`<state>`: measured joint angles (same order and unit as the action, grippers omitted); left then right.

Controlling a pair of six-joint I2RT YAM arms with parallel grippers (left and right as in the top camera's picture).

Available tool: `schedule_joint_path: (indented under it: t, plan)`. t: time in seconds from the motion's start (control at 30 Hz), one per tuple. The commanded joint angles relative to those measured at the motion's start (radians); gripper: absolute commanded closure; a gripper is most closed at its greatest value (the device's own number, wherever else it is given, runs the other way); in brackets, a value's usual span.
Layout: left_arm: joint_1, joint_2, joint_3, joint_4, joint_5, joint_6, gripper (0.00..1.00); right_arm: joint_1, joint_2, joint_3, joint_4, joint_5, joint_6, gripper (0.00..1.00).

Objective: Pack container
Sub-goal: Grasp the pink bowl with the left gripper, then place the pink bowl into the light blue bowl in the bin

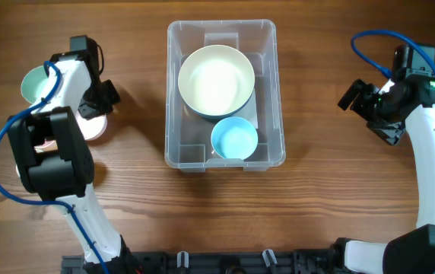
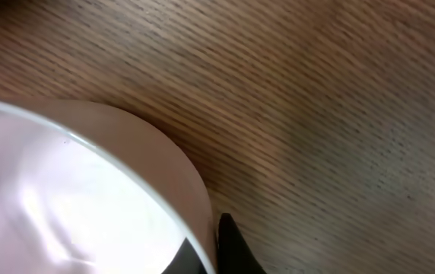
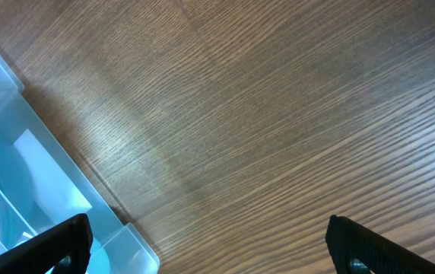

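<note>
The clear container stands at the table's middle and holds a large cream bowl and a small blue bowl. Its corner shows in the right wrist view. My left gripper is at the far left, over a pale pink bowl. In the left wrist view its fingers straddle the pink bowl's rim, one inside and one outside, closed on the wall. My right gripper is open and empty above bare table right of the container; its fingers are wide apart.
A mint green bowl sits at the far left, partly under the left arm. Blue cables loop over both arms. A black rail runs along the table's front edge.
</note>
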<state>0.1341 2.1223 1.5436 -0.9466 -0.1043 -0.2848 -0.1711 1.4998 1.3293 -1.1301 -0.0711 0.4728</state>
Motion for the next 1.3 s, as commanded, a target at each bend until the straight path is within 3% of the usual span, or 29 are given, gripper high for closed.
schedule_joint_path:
  t: [0.0, 0.13, 0.33, 0.57, 0.87, 0.9, 0.93, 0.97, 1.07, 1.17, 1.23, 1.27]
  plan:
    - [-0.078, -0.046, 0.057, -0.021, 0.037, 0.056, 0.96, 0.002, 0.002, -0.006, -0.005, -0.012, -0.01, 0.0]
    - [-0.238, -0.211, 0.221, -0.169, 0.029, 0.095, 0.96, 0.002, 0.002, -0.006, -0.004, -0.012, -0.02, 0.0]
    - [-0.577, -0.385, 0.246, -0.276, 0.025, 0.123, 0.96, 0.002, 0.002, -0.006, -0.003, -0.008, -0.025, 0.0]
    - [-0.887, -0.269, 0.242, -0.304, 0.026, 0.112, 0.96, 0.002, 0.002, -0.006, -0.003, -0.008, -0.026, 0.0]
    - [-0.959, -0.064, 0.241, -0.272, 0.108, 0.094, 0.96, 0.002, 0.002, -0.006, -0.004, -0.009, -0.028, 0.0]
    - [-0.959, -0.064, 0.241, -0.269, 0.108, 0.094, 0.91, 0.002, 0.002, -0.006, -0.004, -0.009, -0.027, 0.0]
    - [-0.959, -0.064, 0.241, -0.27, 0.108, 0.094, 0.54, 0.002, 0.002, -0.006, -0.004, -0.009, -0.027, 0.0]
    - [-0.959, -0.064, 0.242, -0.273, 0.108, 0.095, 0.41, 0.002, 0.002, -0.006, -0.004, -0.009, -0.027, 0.0]
    - [-0.956, -0.096, 0.263, -0.293, 0.076, 0.098, 0.31, 0.002, 0.002, -0.006, -0.003, -0.008, -0.027, 0.0]
    - [-0.906, -0.227, 0.29, -0.33, -0.017, 0.089, 0.3, 0.002, 0.002, -0.006, -0.004, -0.008, -0.028, 0.0]
    - [-0.817, -0.327, 0.29, -0.357, -0.118, 0.06, 0.26, 0.002, 0.002, -0.006, -0.003, -0.008, -0.028, 0.0]
    - [-0.694, -0.395, 0.29, -0.351, -0.129, 0.06, 0.22, 0.002, 0.002, -0.006, -0.003, -0.008, -0.027, 0.0]
